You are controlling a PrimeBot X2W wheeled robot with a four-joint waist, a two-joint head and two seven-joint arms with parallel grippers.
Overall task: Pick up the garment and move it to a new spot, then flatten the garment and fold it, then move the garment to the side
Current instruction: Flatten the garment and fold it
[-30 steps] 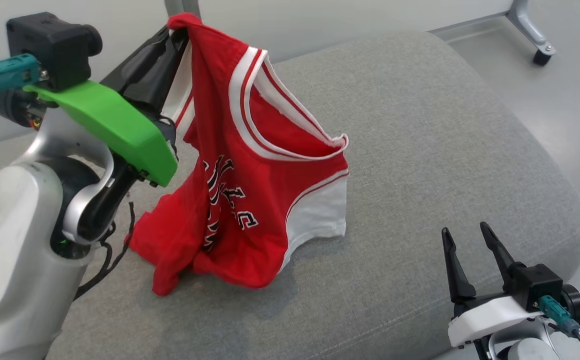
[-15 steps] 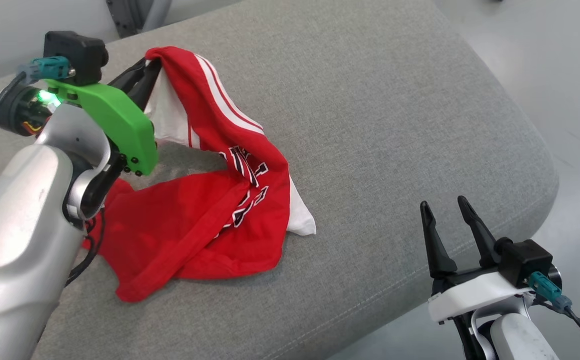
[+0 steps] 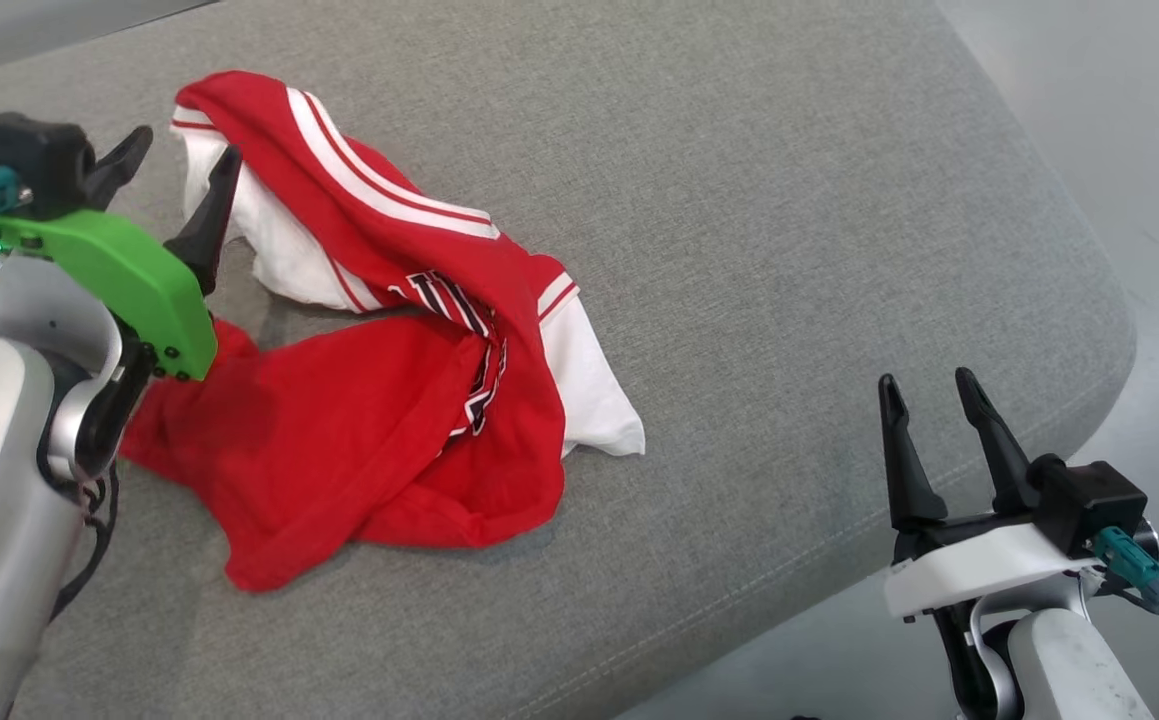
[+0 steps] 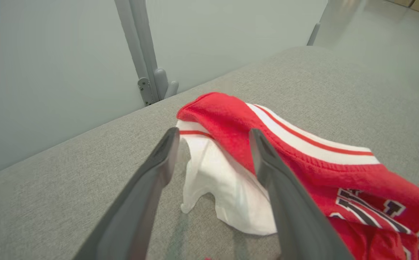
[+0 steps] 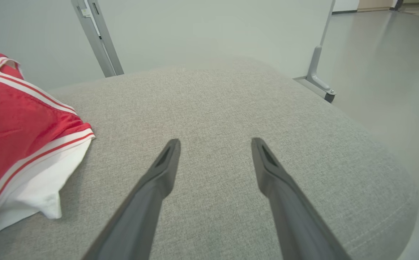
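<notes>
The garment (image 3: 379, 400) is a red sleeveless jersey with white trim and black lettering. It lies crumpled on the grey cushion (image 3: 789, 250), left of centre. My left gripper (image 3: 184, 148) stands open just beside the garment's raised far-left end, holding nothing. In the left wrist view the garment (image 4: 303, 162) lies past and to the right of the left gripper (image 4: 213, 135), whose fingers are spread. My right gripper (image 3: 927, 385) is open over the cushion's near right edge, well clear of the cloth. The right wrist view has the garment (image 5: 17, 137) at far left and the right gripper (image 5: 214, 142) open over bare fabric.
The cushion has rounded edges, dropping to a pale floor (image 3: 1139, 150) on the right. A grey metal post (image 4: 142, 54) stands against the wall behind the cushion. Another post with a foot (image 5: 319, 65) stands on the floor at right.
My left gripper has opened and let go of the garment, which has dropped from hanging into a heap on the cushion. The head camera has also tilted down.
</notes>
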